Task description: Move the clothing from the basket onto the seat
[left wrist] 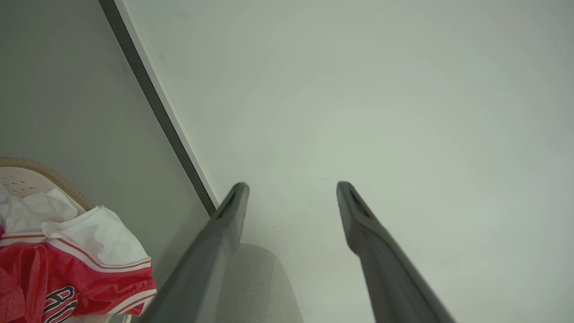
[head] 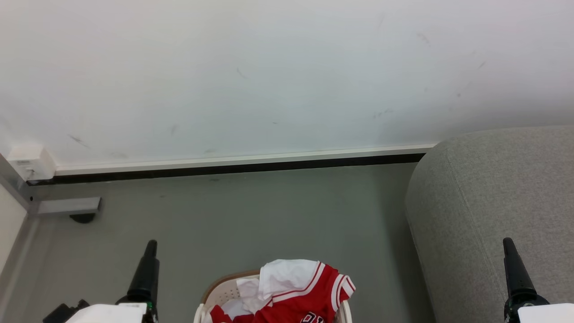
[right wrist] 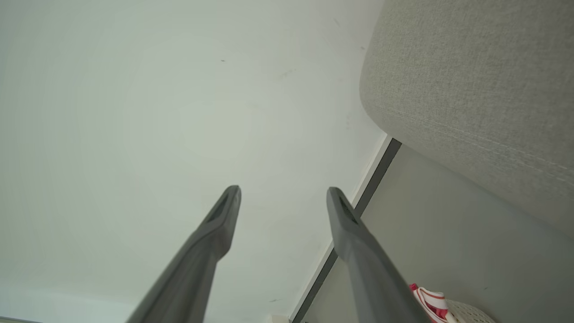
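The clothing (head: 296,291) lies heaped in the basket (head: 223,290), red and white, with one striped edge hanging over the rim on the seat's side. The basket stands on the grey floor (head: 269,215), low in the head view, between the two arms. The seat (head: 493,202) rises to the right, set apart from the basket by a strip of floor, its rounded corner close to the wall (head: 269,67). A pale skirting (head: 224,160) with a dark line under it runs along the wall's foot. At the far left a metal foot (head: 67,205) rests on the floor under a white box (head: 27,163). The left end effector (left wrist: 291,188) is spread wide and empty, pointing at the wall. The right end effector (right wrist: 283,193) is likewise spread and empty, beside the seat.
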Controlling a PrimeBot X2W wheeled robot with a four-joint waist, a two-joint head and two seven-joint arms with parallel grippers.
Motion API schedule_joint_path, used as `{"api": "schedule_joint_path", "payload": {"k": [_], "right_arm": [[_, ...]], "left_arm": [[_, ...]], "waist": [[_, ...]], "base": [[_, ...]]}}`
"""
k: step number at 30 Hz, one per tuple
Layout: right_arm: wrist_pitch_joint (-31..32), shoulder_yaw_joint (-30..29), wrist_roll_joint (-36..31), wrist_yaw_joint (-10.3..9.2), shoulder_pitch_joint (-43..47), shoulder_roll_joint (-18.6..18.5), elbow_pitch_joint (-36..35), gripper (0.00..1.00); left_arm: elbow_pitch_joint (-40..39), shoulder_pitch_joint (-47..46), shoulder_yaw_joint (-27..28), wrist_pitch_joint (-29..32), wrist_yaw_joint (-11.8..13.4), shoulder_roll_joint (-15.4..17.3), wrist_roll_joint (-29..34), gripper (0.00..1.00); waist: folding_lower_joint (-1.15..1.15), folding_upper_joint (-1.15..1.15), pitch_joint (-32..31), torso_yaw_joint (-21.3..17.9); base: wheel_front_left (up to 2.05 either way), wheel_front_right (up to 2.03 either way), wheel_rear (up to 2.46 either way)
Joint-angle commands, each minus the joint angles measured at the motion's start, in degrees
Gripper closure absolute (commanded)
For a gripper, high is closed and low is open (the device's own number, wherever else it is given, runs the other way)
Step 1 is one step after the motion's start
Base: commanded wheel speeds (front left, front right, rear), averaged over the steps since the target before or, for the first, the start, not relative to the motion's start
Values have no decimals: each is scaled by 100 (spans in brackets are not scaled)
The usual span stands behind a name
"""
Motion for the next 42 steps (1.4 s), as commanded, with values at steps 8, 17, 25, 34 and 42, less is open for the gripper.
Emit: {"api": "schedule_joint_path", "payload": {"k": [8, 17, 25, 34, 42], "right_arm": [[-236, 165, -1528, -2, 36, -95, -295, 0], [-440, 314, -2711, -3, 78, -116, -368, 0], [-605, 422, -3457, -4, 103, -131, -397, 0], [-776, 532, -4166, -5, 169, -145, -398, 0], [-919, 582, -4739, -5, 211, -146, -402, 0]], "left_arm": [[-253, -4, -159, -237, 200, 41, 1103, 0], [-342, 54, -293, -436, 318, 47, 2224, 0], [-439, 109, -337, -602, 372, 51, 2998, 0], [-561, 152, -415, -777, 425, 55, 3770, 0], [-620, 194, -493, -916, 441, 59, 4453, 0]], "waist": [[0, 0, 1, 21], [0, 0, -4, 35], [0, 0, -13, 52], [0, 0, -15, 77], [0, 0, -18, 85]], "base": [[0, 0, 0], [0, 0, 0], [0, 0, 0], [0, 0, 0], [0, 0, 0]]}}
